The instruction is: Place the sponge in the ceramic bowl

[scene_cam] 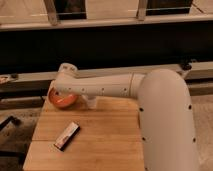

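End effector (61, 91): at the forearm's (105, 87) far tip, low over the ceramic bowl (61, 102). The forearm hides most of it, so you cannot tell its state.
Sponge: you cannot make it out.
Ceramic bowl: at the surface's (105, 142) 10 o'clock corner, with its near half showing.
Bar (67, 135): black-and-white, lying flat at 6 o'clock from the bowl, apart from it.
Surface: pale wood planks, with the 3 o'clock side hidden behind the robot's white body (165, 120).
Room: a dark wall band (100, 47) at 12 o'clock.
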`<action>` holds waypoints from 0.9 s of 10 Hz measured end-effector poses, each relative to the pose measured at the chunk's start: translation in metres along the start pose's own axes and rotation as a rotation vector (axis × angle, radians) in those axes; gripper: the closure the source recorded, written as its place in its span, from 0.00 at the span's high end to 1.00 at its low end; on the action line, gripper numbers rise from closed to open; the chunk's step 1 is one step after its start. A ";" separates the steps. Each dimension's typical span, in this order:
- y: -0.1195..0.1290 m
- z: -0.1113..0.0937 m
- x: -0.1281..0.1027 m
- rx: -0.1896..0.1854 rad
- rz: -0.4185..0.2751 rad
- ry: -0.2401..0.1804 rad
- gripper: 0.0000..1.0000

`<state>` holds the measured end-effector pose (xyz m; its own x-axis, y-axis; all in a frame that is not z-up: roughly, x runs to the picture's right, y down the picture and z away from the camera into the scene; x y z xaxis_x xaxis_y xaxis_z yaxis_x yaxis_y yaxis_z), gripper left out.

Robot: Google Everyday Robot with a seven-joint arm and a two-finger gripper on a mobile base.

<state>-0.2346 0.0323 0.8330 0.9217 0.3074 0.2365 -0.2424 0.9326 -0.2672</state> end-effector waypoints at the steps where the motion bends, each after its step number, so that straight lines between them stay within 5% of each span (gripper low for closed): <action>1: -0.002 0.007 0.006 -0.004 0.004 0.004 0.00; 9: 0.002 0.045 0.034 -0.049 0.025 0.022 0.00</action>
<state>-0.2169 0.0529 0.8827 0.9221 0.3259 0.2085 -0.2509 0.9140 -0.3188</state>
